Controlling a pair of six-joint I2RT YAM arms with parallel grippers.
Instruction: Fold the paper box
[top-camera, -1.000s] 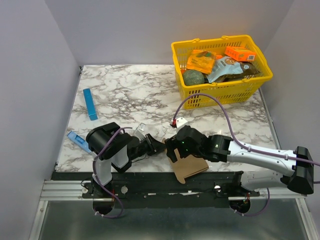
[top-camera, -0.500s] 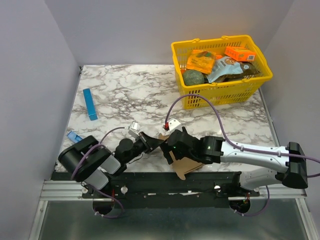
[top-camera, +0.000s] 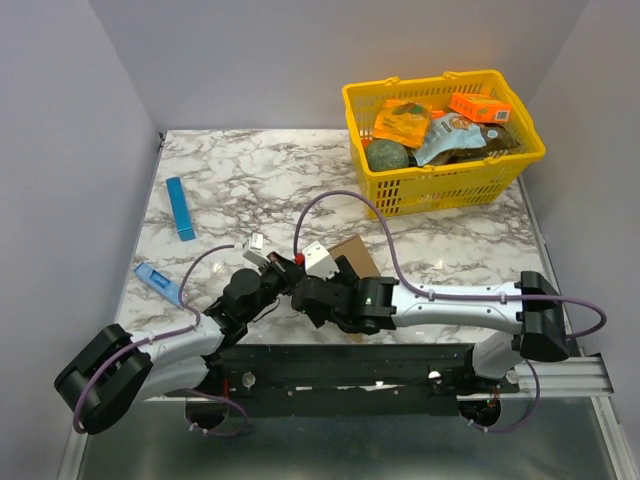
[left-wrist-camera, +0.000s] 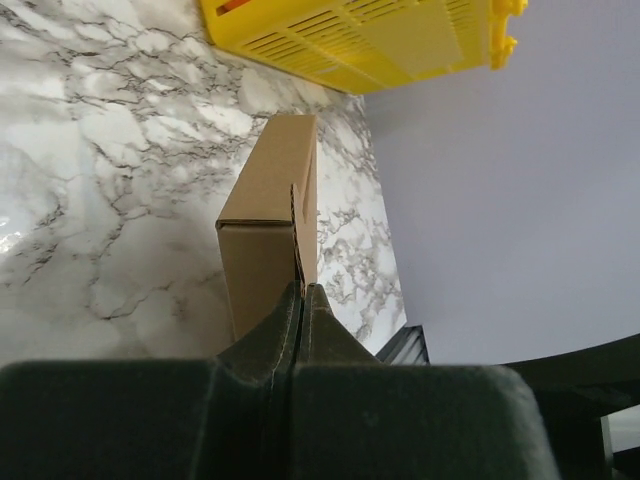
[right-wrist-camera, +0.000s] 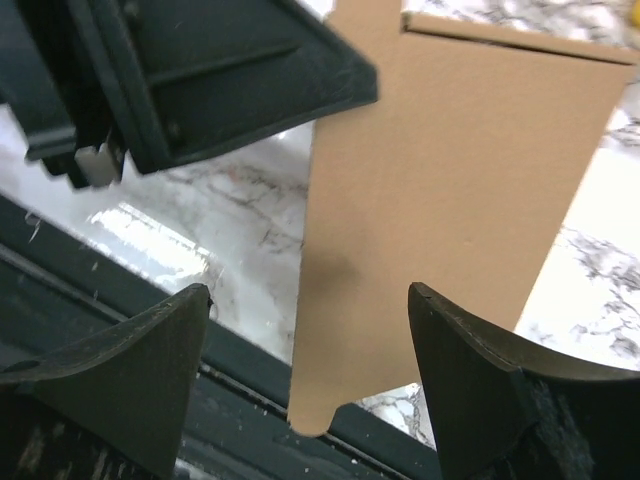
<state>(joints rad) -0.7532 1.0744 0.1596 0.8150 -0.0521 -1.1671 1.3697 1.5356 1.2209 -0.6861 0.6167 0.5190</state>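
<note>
Left claw (left-wrist-camera: 301, 292) is pinched fully closed on a thin edge of the paper box (left-wrist-camera: 272, 215), its two fingers meeting with only the card between them. From where I stand the box looks partly formed: a flattened brown sleeve with a crease down one corner. It seems to be held just off the surface (top-camera: 250, 190), near its six o'clock edge, between the two wrists.

Right claw (right-wrist-camera: 305, 300) is spread wide around a hanging tabbed panel and grips nothing; I can't see either finger pressing the card.

To do this fold well, I'd say the left should act as a steady anchor. The right should close on the panel near its crease, not out at the rounded tab end. It can then swing the panel over along that line, so the card bends rather than buckles. Pulling the two claws apart could tear the pinched edge or slip it free.

The yellow basket (top-camera: 440, 185) sits well apart at one o'clock from the box and the blue strip (top-camera: 181, 208) at ten o'clock, neither in the way.
</note>
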